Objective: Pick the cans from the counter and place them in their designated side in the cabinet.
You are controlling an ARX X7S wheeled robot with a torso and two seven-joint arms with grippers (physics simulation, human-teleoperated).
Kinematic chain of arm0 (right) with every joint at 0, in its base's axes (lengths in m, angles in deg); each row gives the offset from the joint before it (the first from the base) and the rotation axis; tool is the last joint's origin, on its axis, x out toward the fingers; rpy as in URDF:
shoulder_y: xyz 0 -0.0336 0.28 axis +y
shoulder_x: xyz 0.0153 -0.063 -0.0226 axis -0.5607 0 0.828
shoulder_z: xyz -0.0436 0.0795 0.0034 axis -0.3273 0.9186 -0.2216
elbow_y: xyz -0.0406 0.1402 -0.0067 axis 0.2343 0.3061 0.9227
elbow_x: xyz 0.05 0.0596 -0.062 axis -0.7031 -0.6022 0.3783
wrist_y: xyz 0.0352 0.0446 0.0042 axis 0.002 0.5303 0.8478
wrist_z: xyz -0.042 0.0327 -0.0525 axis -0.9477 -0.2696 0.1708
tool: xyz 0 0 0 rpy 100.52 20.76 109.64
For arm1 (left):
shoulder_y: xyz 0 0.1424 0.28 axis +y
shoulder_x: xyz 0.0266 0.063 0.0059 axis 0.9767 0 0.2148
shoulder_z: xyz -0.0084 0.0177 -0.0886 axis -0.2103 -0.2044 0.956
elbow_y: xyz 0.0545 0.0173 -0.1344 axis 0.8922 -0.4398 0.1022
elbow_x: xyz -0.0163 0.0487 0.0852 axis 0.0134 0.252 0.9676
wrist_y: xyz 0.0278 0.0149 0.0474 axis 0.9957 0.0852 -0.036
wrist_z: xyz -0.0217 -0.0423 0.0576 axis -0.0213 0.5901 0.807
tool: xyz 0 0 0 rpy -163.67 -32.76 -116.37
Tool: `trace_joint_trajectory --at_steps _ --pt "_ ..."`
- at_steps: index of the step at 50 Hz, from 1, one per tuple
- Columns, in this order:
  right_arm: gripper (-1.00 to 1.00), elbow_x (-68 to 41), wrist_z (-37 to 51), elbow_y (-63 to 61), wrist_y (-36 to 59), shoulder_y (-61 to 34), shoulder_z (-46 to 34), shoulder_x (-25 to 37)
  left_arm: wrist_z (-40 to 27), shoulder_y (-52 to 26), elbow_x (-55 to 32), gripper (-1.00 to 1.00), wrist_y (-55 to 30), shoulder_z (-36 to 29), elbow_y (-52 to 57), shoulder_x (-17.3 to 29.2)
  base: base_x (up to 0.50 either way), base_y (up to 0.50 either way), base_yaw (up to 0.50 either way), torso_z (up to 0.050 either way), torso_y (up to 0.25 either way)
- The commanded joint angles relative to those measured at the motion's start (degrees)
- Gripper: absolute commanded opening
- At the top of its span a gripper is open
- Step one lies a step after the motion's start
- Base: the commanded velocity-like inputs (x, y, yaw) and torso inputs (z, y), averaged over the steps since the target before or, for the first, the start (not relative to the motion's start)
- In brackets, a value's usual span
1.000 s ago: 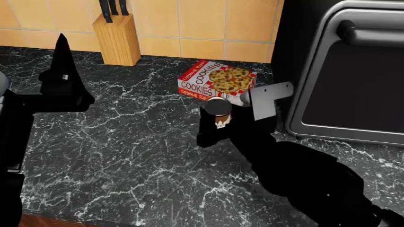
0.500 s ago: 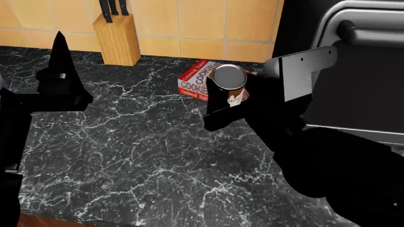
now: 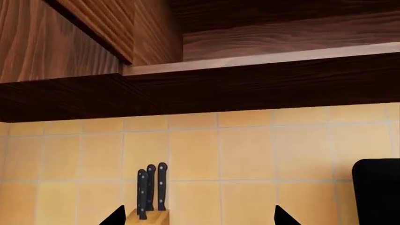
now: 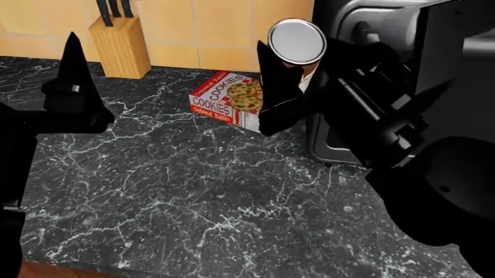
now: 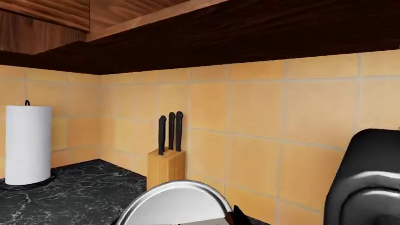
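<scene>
Raised since earlier: can (image 4: pixel 296 41), gripped in right hand (image 4: pixel 282 87), off the bench (image 4: pixel 178 191) above cookies box (image 4: pixel 228 99); oven (image 4: pixel 340 116) right, knife block (image 4: pixel 120 46) far-left; left hand (image 4: pixel 73 87) state unclear.

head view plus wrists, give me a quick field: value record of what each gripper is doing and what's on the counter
right gripper: shut on the can, raised above the counter, silver lid toward the camera
left gripper: holds nothing, raised over the counter's left part; open or shut cannot be told
on counter: cookies box lying flat, knife block against the tiled wall, paper towel roll
right of counter: black appliance with grey handle
overhead: wooden cabinet
second can: not in view
</scene>
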Motion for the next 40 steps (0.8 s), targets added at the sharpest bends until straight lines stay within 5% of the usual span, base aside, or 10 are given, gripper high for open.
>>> trace_joint_trajectory --at_steps 1,40 --pt "-1.0 -1.2 -1.01 -2.07 -0.56 -4.78 3.6 -0.02 -0.93 -1.9 -1.44 1.0 -0.85 -0.18 0.1 0.56 0.0 0.0 0.0 0.0 0.0" --pt "-1.0 -4.91 -0.11 -13.22 -7.73 4.76 13.19 13.92 -3.89 -6.79 -6.46 1.0 -2.17 0.14 0.97 2.32 0.01 -0.06 0.0 0.0 0.001"
